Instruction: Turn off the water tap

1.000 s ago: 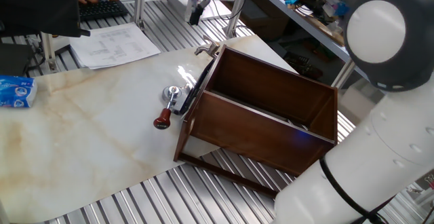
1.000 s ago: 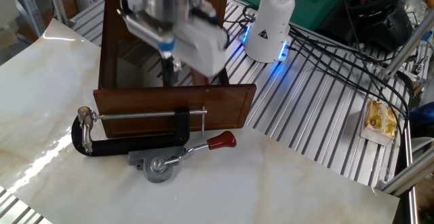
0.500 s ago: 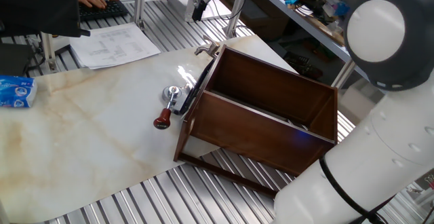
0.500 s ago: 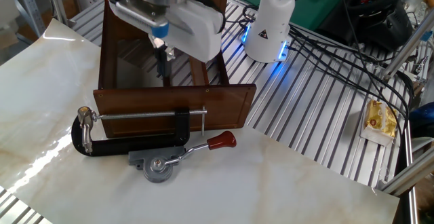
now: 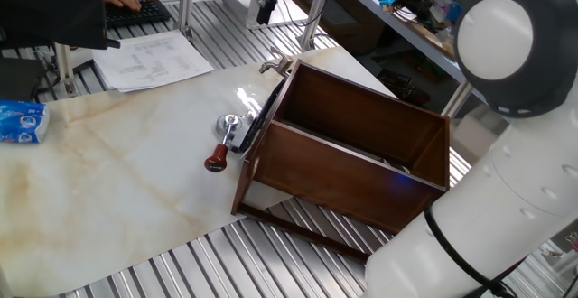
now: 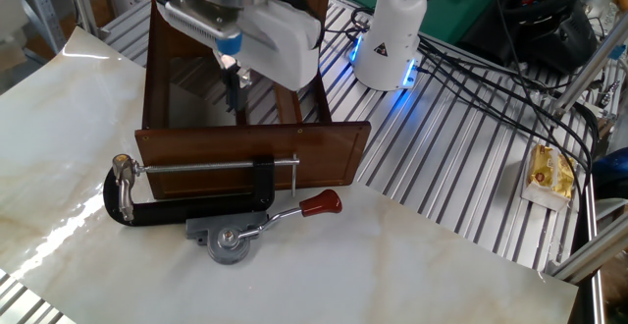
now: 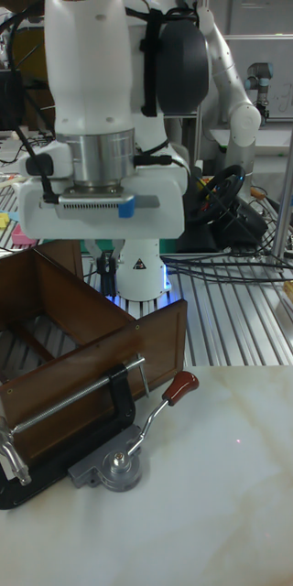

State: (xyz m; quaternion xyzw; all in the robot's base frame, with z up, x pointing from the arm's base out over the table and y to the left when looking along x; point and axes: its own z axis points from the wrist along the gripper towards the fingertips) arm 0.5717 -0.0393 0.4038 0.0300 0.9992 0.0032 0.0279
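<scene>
The water tap (image 6: pixel 122 175) is a small silver piece with a short lever, held in the jaw of a black C-clamp (image 6: pixel 186 211) lying along the front wall of the dark brown wooden box (image 6: pixel 245 152). It also shows as the tap (image 5: pixel 274 64) at the box's far corner and as the tap (image 7: pixel 6 450) low on the left. My gripper (image 6: pixel 235 86) hangs high over the clamp in front of the box, above and behind the tap, touching nothing. Its dark fingers stand together, shut and holding nothing. The gripper (image 5: pixel 265 9) sits at the top edge.
A chrome fitting with a dark red round knob (image 6: pixel 321 203) lies on the marble top just in front of the clamp. Papers (image 5: pixel 149 59) and a blue packet (image 5: pixel 20 122) lie at the far side. Cables and a ribbed metal table (image 6: pixel 461 167) flank the box.
My gripper has risen slightly since a second ago; over the last half second it barely moved. The tap, clamp and box have stayed put.
</scene>
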